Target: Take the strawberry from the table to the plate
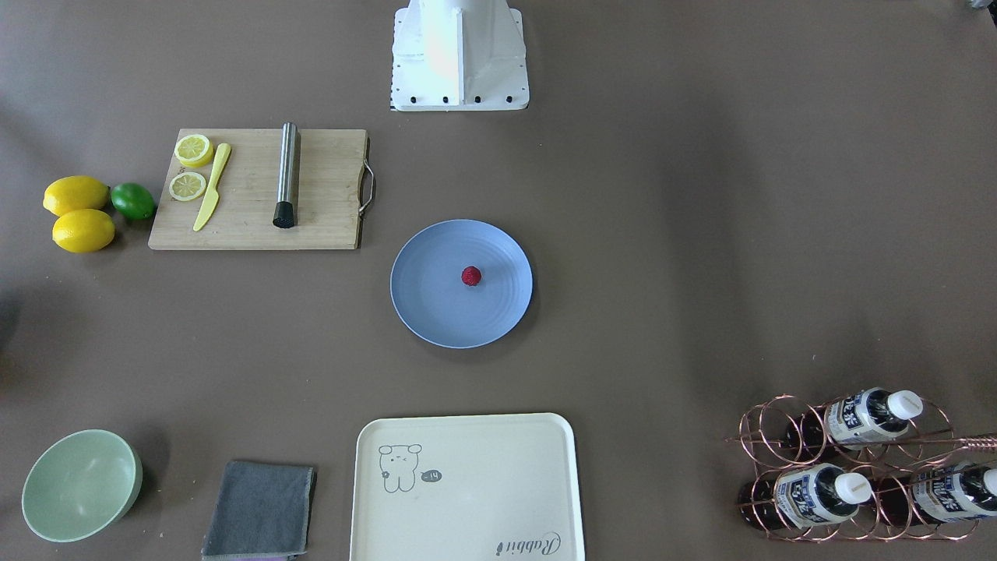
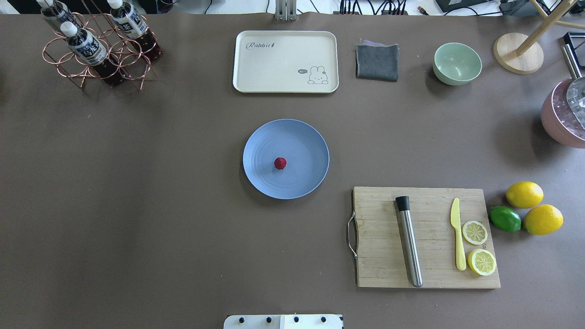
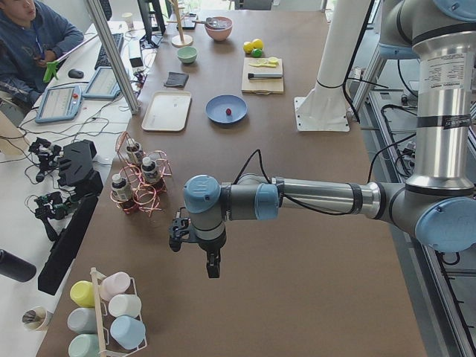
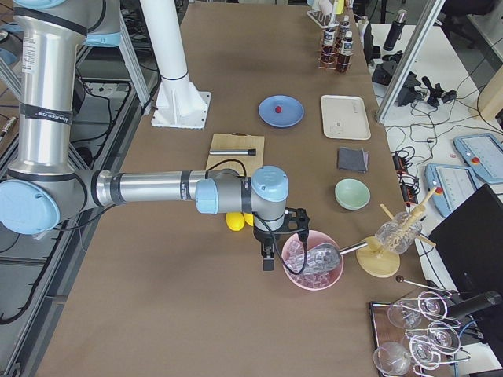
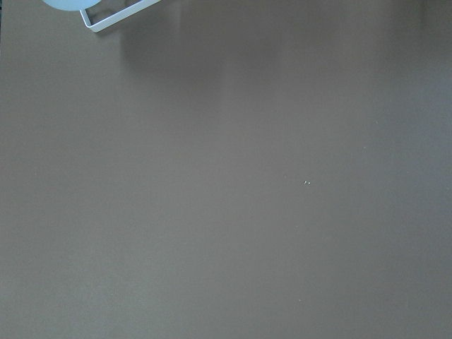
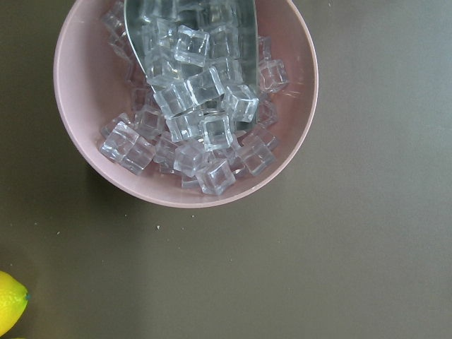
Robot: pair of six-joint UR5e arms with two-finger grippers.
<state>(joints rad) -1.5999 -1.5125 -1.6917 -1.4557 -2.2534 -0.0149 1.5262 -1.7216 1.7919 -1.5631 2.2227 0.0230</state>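
A tiny dark-red strawberry (image 1: pixel 471 276) (image 2: pixel 280 163) lies near the middle of the round blue-lavender plate (image 1: pixel 436 315) (image 2: pixel 304 137), which sits mid-table (image 2: pixel 137 192). Neither gripper is near it. My left gripper (image 3: pixel 212 269) hangs over bare table at the left end, beyond the bottle rack, and shows only in the exterior left view. My right gripper (image 4: pixel 268 261) hovers beside a pink bowl of ice cubes (image 6: pixel 185 106) at the right end, seen in the exterior right view. Whether either gripper is open or shut I cannot tell.
A wooden cutting board (image 2: pixel 379 237) carries a steel rod, a yellow knife and lemon slices. Two lemons and a lime (image 2: pixel 505 218) lie beside it. A cream tray (image 2: pixel 285 61), grey cloth (image 2: pixel 377 61), green bowl (image 2: pixel 457 63) and copper bottle rack (image 2: pixel 98 50) line the far edge.
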